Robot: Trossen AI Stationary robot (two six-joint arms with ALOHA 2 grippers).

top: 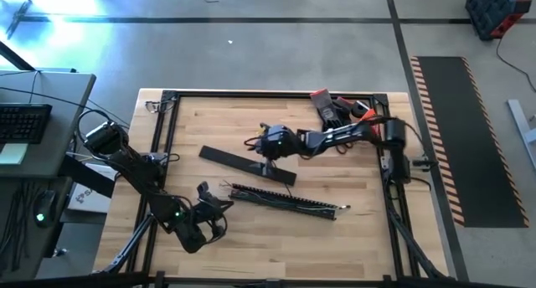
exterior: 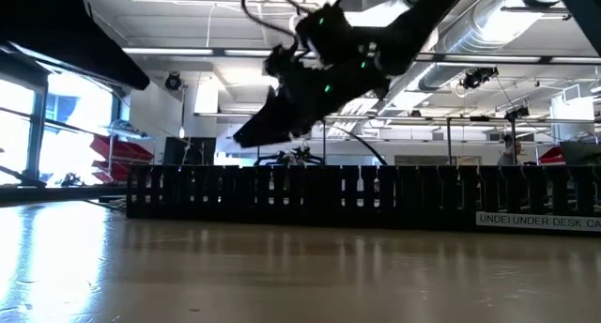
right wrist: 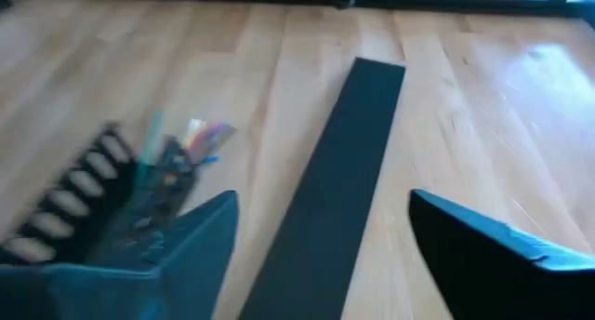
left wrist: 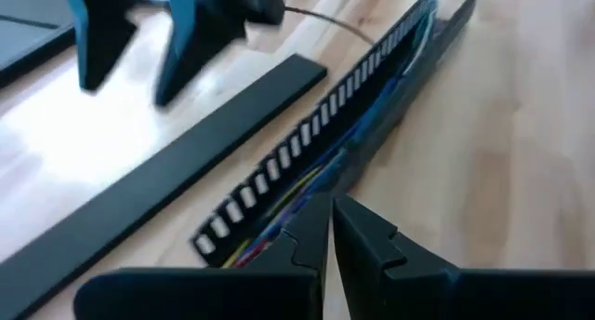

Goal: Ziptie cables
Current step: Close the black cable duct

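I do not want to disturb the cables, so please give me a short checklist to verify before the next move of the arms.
1. Right gripper open: ok, its fingers stand wide apart above the flat black strip.
2. Right gripper empty: ok, nothing shows between its fingers.
3. Left gripper shut: ok, tips together, near one end of the comb-toothed channel.
4. Left gripper holds a cable: cannot tell.
5. Cables inside the channel: ok, they run along it.
6. Cables bundled with a ziptie: cannot tell, none is visible.
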